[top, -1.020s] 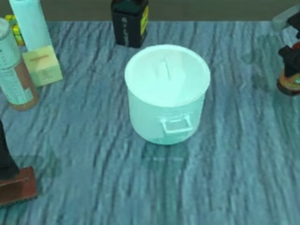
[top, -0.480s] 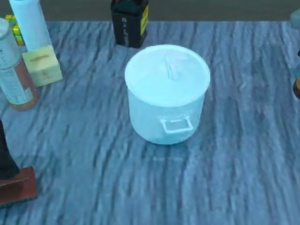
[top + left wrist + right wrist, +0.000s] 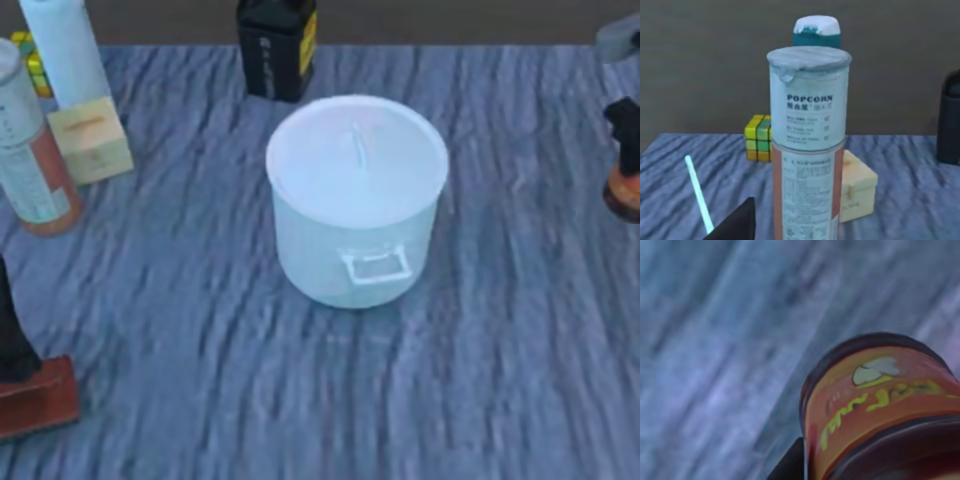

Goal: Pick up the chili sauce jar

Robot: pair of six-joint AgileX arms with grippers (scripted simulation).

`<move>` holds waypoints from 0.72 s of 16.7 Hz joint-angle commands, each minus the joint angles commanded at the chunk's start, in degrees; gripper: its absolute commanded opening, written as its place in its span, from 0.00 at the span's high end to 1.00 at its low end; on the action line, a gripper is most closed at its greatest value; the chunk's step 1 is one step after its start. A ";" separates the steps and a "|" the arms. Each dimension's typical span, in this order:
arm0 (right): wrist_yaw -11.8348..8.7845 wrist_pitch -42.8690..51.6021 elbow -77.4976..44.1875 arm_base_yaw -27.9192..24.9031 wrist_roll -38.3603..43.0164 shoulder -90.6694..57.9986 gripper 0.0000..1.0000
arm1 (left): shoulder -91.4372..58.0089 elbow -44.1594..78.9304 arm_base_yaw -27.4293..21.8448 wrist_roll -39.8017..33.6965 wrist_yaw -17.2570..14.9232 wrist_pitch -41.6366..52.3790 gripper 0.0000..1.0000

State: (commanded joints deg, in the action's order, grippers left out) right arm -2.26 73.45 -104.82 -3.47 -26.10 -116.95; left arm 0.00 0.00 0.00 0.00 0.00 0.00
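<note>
Orange-labelled chili sauce jar, cut off at the table's right edge, sits clamped in right tool.

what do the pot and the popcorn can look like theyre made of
Pot: looks like white enamel or plastic, smooth and matte, no clear reflections to settle it. Popcorn can: probably paper or card body with a printed wrap, under a flat, dull peel-off lid with a small tab.

Table streaked stone-like, matt; white pot smooth; chili sauce jar glossy, paper-like label.
</note>
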 joint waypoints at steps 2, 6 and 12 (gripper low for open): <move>0.60 -1.04 0.29 -2.08 7.30 -0.92 1.00 | 0.00 0.00 0.00 0.00 0.00 0.00 0.00; 2.09 -3.68 1.02 -6.93 23.84 -2.78 1.00 | 0.00 0.00 0.00 0.00 0.00 0.00 0.00; 4.01 -7.17 1.94 -12.58 41.75 -4.33 1.00 | 0.00 0.00 0.00 0.00 0.00 0.00 0.00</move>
State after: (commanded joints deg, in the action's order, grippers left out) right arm 1.75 66.29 -102.88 -16.05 15.66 -121.29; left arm 0.00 0.00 0.00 0.00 0.00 0.00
